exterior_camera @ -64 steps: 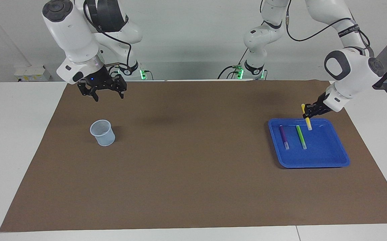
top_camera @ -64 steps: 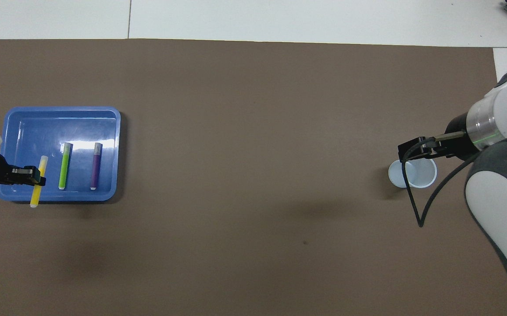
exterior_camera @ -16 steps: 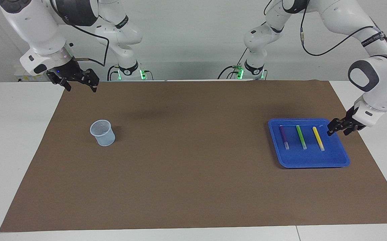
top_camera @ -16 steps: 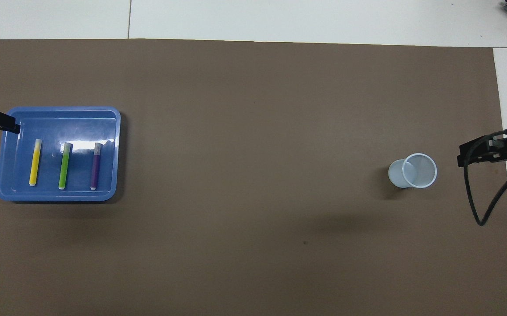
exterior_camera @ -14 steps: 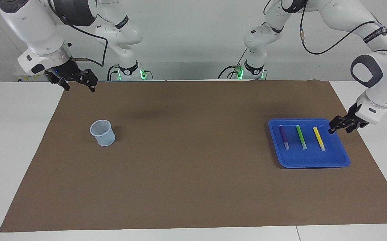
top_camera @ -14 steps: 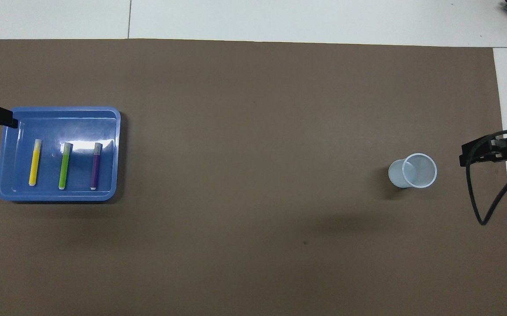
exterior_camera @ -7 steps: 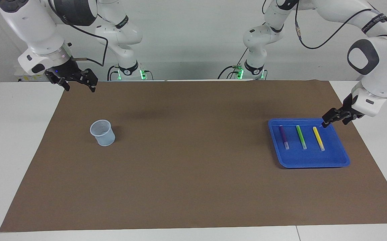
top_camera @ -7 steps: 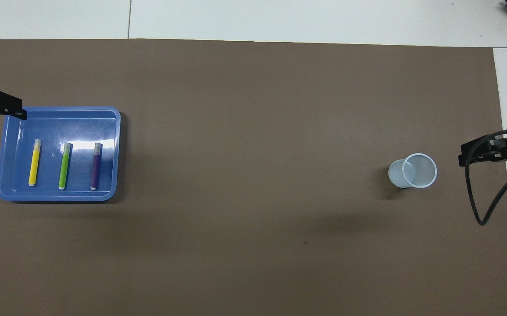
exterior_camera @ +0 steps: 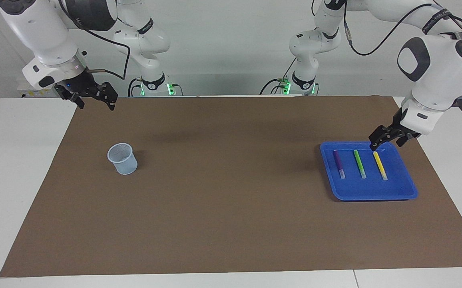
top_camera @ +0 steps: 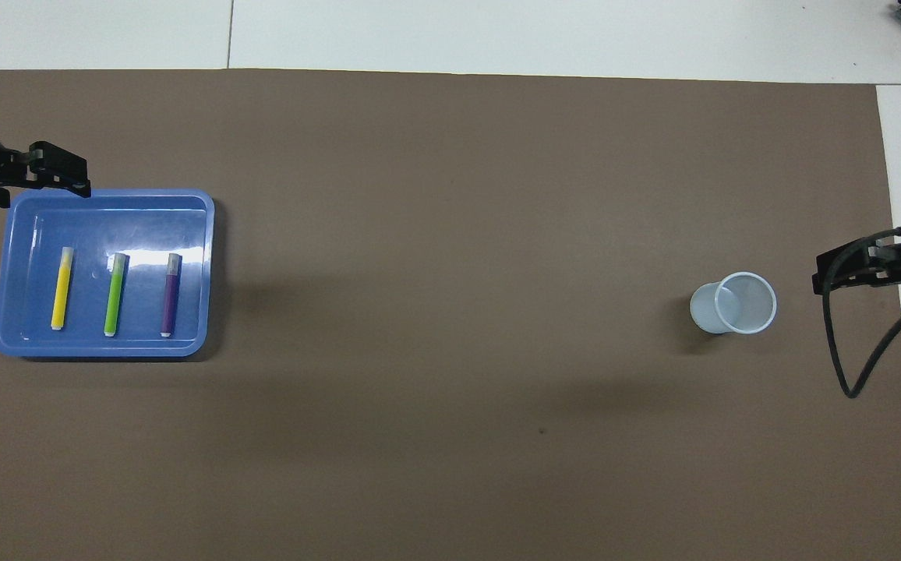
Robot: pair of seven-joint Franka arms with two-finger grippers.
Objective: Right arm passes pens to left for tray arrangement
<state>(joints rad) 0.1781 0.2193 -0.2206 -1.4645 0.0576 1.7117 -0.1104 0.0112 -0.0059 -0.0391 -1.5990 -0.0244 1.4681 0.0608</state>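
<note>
The blue tray [exterior_camera: 409, 188] [top_camera: 107, 195] lies toward the left arm's end of the table. In it the purple pen [exterior_camera: 339, 163] [top_camera: 171, 294], green pen [exterior_camera: 359, 163] [top_camera: 114, 294] and yellow pen [exterior_camera: 379, 165] [top_camera: 61, 288] lie flat, side by side and apart. My left gripper [exterior_camera: 387, 142] [top_camera: 41, 187] is open and empty, raised above the tray on the yellow pen's side, touching nothing. My right gripper [exterior_camera: 95, 105] [top_camera: 867, 284] is open and empty, held in the air over the mat's edge at the right arm's end.
A small pale mesh cup [exterior_camera: 122, 159] [top_camera: 735, 304] stands upright on the brown mat [exterior_camera: 223, 180] toward the right arm's end. It looks empty from above. White tabletop borders the mat on three sides.
The left gripper let go of the yellow pen, which now lies in the tray, then rose and swung inward over the tray. The right gripper drew back from above the cup and holds still.
</note>
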